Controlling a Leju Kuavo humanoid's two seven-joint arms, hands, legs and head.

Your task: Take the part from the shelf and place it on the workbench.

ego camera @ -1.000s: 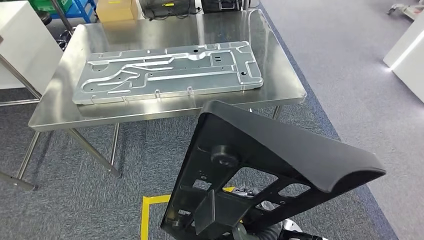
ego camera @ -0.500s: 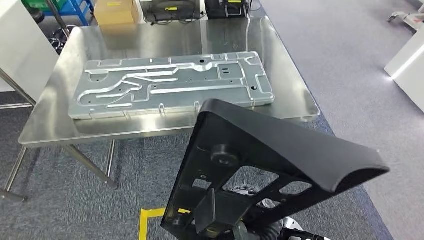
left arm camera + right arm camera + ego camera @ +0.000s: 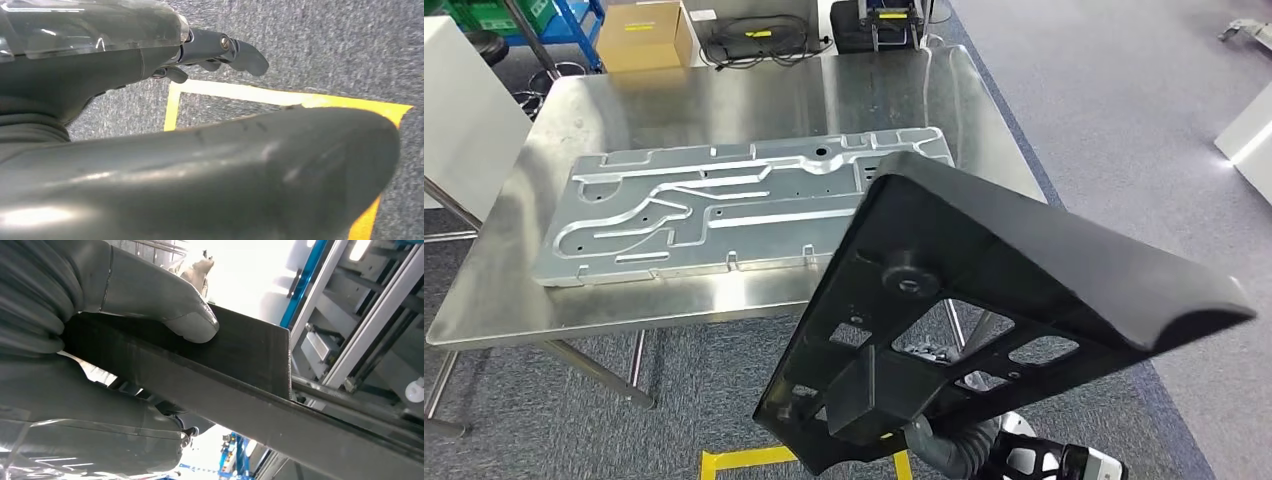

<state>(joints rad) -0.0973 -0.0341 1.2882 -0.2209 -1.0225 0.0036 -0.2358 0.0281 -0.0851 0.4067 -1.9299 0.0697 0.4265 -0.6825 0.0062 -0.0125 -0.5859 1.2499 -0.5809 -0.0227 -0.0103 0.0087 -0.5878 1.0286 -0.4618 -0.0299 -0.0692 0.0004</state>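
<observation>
A white cabinet (image 3: 464, 110) stands at the far left of the steel bench (image 3: 674, 95), with a cardboard box (image 3: 642, 35) on the floor just behind the bench's back edge. A long metal plate (image 3: 714, 205), stamped with grooves and holes, lies flat across the middle of the bench. To the right of the box, also behind the bench, sit dark cases (image 3: 874, 25) with yellow labels. In front of the bench, yellow tape (image 3: 744, 460) marks a square on the grey carpet (image 3: 1124, 120).

The black part (image 3: 1024, 270), a broad moulded panel with ribs and cut-outs on its underside, is held tilted in the air at the bench's front right corner, its upper edge overlapping the right end of the metal plate from the head camera. It touches neither bench nor plate as far as can be seen.

The right hand (image 3: 100, 315) grips the part by a flat edge, the grey thumb (image 3: 170, 305) pressed on one face and the fingers wrapped behind. The left hand (image 3: 210, 52) hangs over the carpet and yellow tape, holding nothing; its dark fingers (image 3: 245, 55) are stretched out, and whether they are apart or together cannot be told.
</observation>
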